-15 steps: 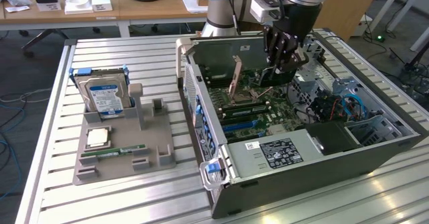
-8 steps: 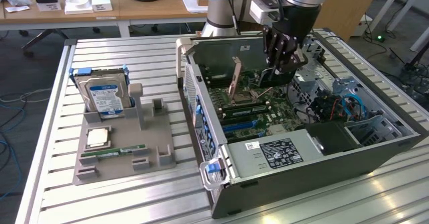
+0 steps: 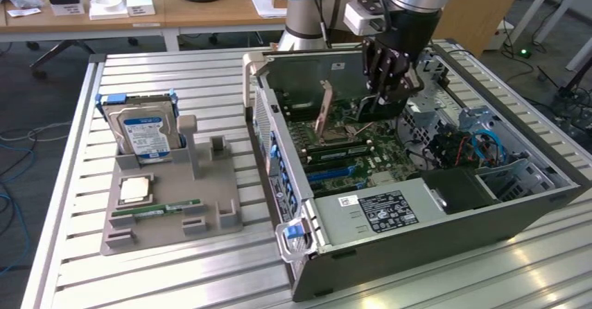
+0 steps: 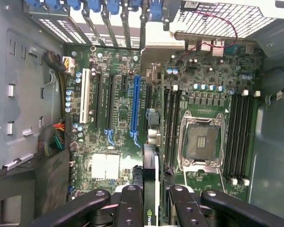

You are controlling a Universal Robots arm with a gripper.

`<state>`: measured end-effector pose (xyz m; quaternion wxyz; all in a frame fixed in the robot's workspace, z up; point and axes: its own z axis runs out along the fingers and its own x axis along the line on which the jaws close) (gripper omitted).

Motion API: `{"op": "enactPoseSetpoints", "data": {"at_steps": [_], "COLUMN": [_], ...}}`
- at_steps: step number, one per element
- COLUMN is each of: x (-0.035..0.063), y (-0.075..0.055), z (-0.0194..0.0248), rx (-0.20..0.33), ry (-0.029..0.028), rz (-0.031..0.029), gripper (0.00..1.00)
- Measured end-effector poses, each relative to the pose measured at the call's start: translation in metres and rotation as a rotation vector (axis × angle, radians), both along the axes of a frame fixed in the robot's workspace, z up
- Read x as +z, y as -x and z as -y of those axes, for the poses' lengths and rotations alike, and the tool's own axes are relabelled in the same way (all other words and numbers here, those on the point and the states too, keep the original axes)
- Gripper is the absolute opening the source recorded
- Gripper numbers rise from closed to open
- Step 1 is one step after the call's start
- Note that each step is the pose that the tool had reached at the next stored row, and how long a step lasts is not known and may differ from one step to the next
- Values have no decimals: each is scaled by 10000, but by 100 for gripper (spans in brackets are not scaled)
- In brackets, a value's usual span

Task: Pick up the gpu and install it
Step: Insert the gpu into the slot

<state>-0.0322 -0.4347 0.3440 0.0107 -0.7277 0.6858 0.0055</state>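
Case point(image 3: 416, 253) lies on its side on the slatted table point(image 3: 185, 281), open face up, so access is straight down. It sits toward the exterior view's right, its near corner close to the table's front edge. Pincer point(image 3: 389, 94) is inside the case opening, pinching the gpu point(image 4: 150, 165) edge-on between its inner fingers point(image 4: 131, 198). The gpu hangs over the motherboard point(image 4: 113, 123), between the one long blue slot point(image 4: 135, 109) and the open CPU socket point(image 4: 201, 142), and looks in line with the black slot just beside the blue one. Can't tell if its lower edge touches the board. Room is tight there: slots on one side, socket frame and memory slots on the other, and the case's rear wall with its blue retainer tabs ahead. There is one white slot point(image 4: 85, 101) further out. One power supply point(image 3: 389, 212) fills the case's near end. The grey holder point(image 3: 208, 208), at the exterior view's left and well apart from the case, carries one hard drive point(image 3: 143, 132) upright, one CPU chip point(image 3: 136, 189) flat and one RAM stick point(image 3: 157, 209) flat, plus several bare pockets.
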Motion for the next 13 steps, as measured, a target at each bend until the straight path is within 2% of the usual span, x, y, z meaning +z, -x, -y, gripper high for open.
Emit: {"op": "enactPoseSetpoints", "data": {"at_steps": [13], "x": [-88], "y": [4], "z": [2], "rx": [84], "ry": [-1], "rz": [1], "gripper": [26]}}
